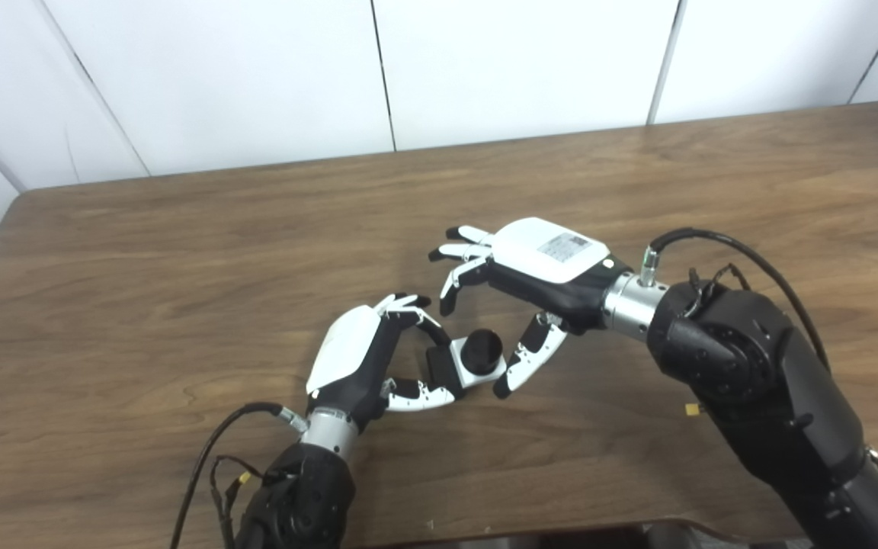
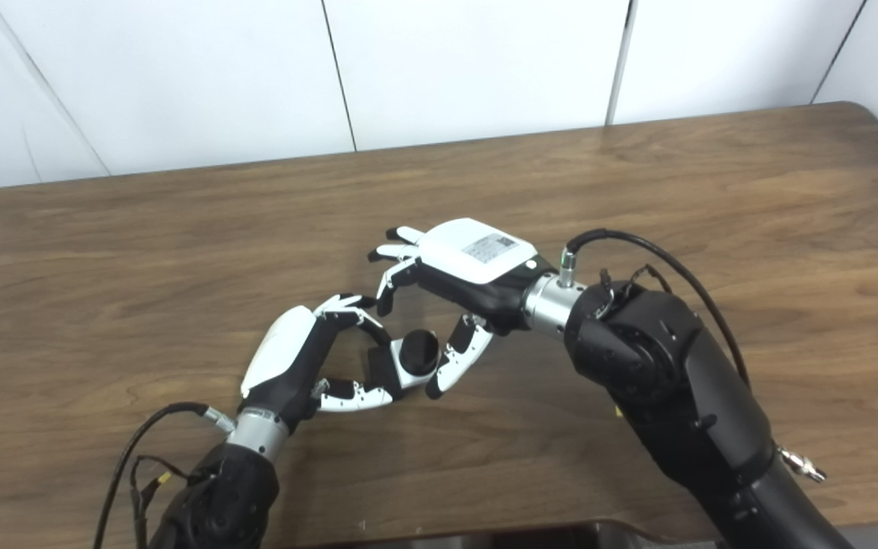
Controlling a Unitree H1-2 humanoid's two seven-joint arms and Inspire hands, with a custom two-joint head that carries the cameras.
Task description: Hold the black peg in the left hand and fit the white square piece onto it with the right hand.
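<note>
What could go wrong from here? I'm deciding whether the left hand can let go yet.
1. The white piece already sits around the black peg, but only the left hand pinches the pair; if that pinch loosens, both may drop to the table.
2. The right hand is open with its thumb close beside the piece; a careless withdrawal could knock it askew.

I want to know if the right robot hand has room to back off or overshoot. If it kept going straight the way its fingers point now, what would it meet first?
The right robot hand points left, above the white square piece. Its path looks free over bare table, passing just beyond the left robot hand, though depth is unclear.
</note>
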